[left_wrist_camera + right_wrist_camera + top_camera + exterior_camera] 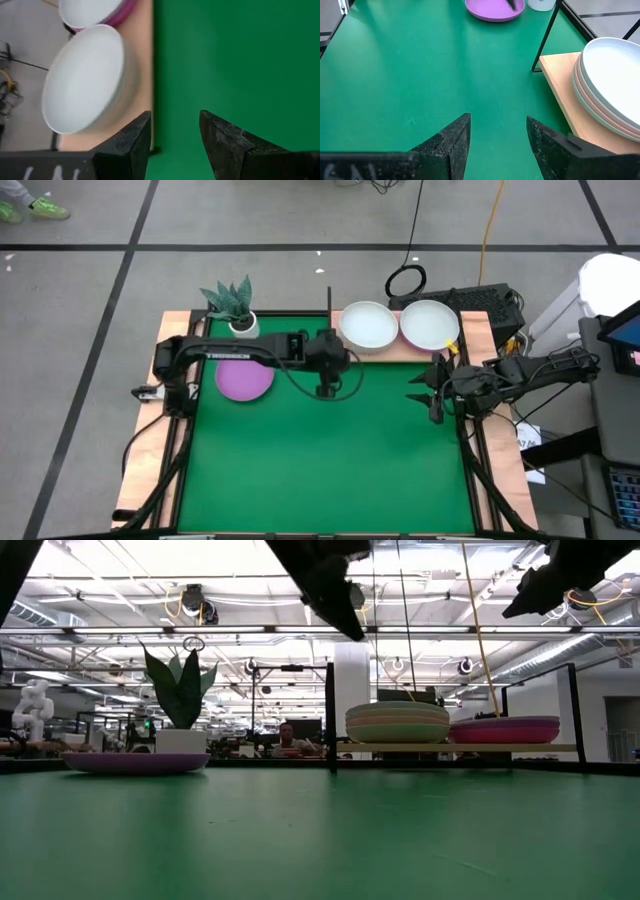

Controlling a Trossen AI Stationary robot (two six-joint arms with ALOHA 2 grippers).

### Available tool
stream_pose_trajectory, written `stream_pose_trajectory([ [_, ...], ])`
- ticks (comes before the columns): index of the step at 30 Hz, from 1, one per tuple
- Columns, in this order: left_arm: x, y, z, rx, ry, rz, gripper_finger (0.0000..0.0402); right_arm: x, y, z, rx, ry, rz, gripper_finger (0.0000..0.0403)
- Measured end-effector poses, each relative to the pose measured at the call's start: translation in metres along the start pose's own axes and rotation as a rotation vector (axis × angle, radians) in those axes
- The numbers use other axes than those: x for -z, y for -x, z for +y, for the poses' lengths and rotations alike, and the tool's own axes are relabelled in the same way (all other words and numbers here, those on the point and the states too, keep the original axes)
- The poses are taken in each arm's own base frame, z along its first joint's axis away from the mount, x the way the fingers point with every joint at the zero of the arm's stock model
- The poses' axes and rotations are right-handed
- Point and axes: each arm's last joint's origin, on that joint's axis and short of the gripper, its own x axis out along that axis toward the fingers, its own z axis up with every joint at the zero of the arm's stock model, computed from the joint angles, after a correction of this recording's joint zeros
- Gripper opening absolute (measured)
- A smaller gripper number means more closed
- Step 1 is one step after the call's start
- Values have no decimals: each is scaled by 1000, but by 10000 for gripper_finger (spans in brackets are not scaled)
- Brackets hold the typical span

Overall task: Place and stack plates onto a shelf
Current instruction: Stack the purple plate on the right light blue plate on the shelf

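Note:
The light-wood shelf lies along the mat's far edge with its black post at the left corner. Two stacks of plates rest on it: the left stack has a whitish plate on top, and so does the right stack, which shows purple and pink rims from the side. A single purple plate lies flat on the green mat, left of the shelf. My left gripper hangs open and empty above the mat in front of the post. My right gripper hovers open and empty near the shelf's right half.
A small white pot with a green plant stands at the mat's far left, just behind the purple plate. Wooden strips edge the mat on both sides. The near half of the green mat is bare. A person sits far behind the table.

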Motion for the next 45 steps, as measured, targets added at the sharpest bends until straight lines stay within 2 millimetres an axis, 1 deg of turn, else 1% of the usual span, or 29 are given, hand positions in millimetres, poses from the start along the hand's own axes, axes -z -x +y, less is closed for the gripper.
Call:
stream_pose_trajectory([
  [2,2,7,-7,22,13,36,173,0,-1,0,-1,8,8,173],
  [8,12,11,-25,75,45,172,173,0,-3,1,0,15,18,173],
  [12,15,16,-41,62,56,245,173,0,-4,1,1,24,22,173],
  [15,16,21,-55,27,47,283,173,0,-5,2,1,25,25,173],
  [19,19,29,-74,39,69,339,172,0,-5,2,1,26,27,173],
  [24,31,32,-102,52,78,383,172,0,-5,2,1,30,27,173],
  [27,44,36,-114,12,100,400,172,0,-5,2,1,38,28,173],
  [30,69,41,-121,-55,131,451,172,-1,-7,3,1,42,27,173],
  [34,98,53,-119,-90,216,450,172,-3,-10,4,-1,61,21,173],
  [40,144,61,-116,-108,318,420,172,-8,-15,7,-4,112,-4,173],
  [45,183,56,-116,-119,359,450,172,-12,-21,10,-6,159,-23,173],
])
